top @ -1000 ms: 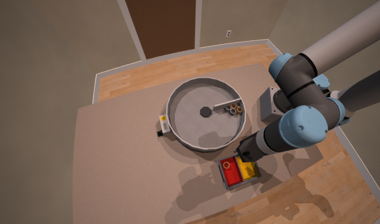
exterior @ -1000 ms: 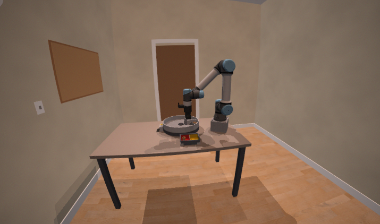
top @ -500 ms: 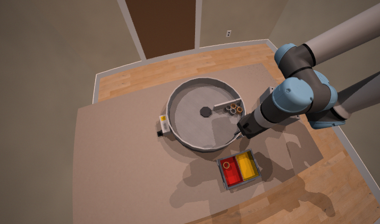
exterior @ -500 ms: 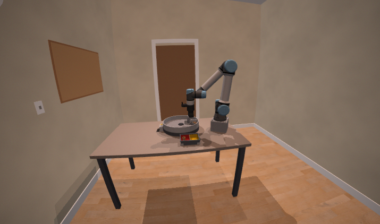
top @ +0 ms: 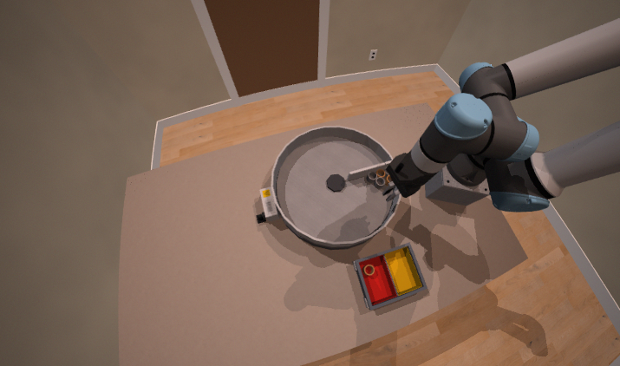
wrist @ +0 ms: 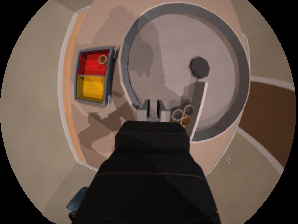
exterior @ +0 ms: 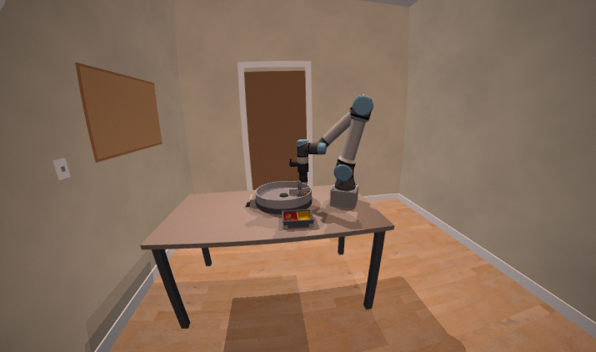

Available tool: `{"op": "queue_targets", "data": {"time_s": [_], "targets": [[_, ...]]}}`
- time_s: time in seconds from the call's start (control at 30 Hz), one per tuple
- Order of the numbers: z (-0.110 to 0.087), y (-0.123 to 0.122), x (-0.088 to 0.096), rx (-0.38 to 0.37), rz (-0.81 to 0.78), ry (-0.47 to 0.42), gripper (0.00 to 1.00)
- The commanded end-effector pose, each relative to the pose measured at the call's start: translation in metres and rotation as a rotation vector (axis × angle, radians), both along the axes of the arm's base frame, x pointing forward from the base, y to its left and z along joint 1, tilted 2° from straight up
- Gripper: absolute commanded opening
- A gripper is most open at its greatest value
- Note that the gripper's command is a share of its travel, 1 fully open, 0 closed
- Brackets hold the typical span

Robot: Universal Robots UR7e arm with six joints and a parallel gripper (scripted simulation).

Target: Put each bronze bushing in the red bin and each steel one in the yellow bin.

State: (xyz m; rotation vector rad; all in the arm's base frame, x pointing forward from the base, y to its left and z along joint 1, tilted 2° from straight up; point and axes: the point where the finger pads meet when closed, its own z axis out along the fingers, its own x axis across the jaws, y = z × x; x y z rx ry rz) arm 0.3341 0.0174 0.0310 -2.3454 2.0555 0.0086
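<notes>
Bronze shows first in the top view: one ring-shaped bushing (top: pixel 364 271) (exterior: pixel 287 217) (wrist: pixel 99 60) sits in the red bin (top: pixel 380 286) (exterior: pixel 293 213) (wrist: pixel 90 66), low and right of centre in the frame. The yellow bin (top: pixel 403 271) (exterior: pixel 305 215) (wrist: pixel 91 88) adjoins it on the right. Above them, your turntable (top: pixel 323 213) (exterior: pixel 277 203) (wrist: pixel 165 50) carries a small cluster near its right rim, just below the pale divider (top: pixel 363 171) (exterior: pixel 294 191) (wrist: pixel 201 106). You can pick out two grey steel bushings there, with bronze ones beside them; the arm partly covers the right end of the group. Your gripper (top: pixel 388 195) (exterior: pixel 299 185) (wrist: pixel 153 105) hangs just right of the cluster.

From the exterior view, your gripper points down over the right side of the turntable, right of the frame's centre. The bins stand in front, lower in the picture. The clustered bushings are too small to sort by metal here.

Through the wrist view, you see the fingers partly open, a bare gap between them, at the middle of the frame. Two steel rims and a bronze one lie just to their right. The bins are at upper left, red above yellow.
</notes>
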Motion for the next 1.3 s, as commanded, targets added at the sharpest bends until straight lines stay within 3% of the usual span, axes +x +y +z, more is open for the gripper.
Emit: {"op": "queue_targets", "data": {"time_s": [0.0,0.17,0.57,1.27], "targets": [[-0.003,-0.03,-0.015,0.006,0.008,-0.005,0.4],[-0.007,-0.06,-0.03,0.006,0.014,-0.005,0.4],[-0.007,-0.06,-0.03,0.006,0.014,-0.005,0.4],[-0.046,-0.059,-0.03,0.005,0.014,-0.004,0.4]]}}
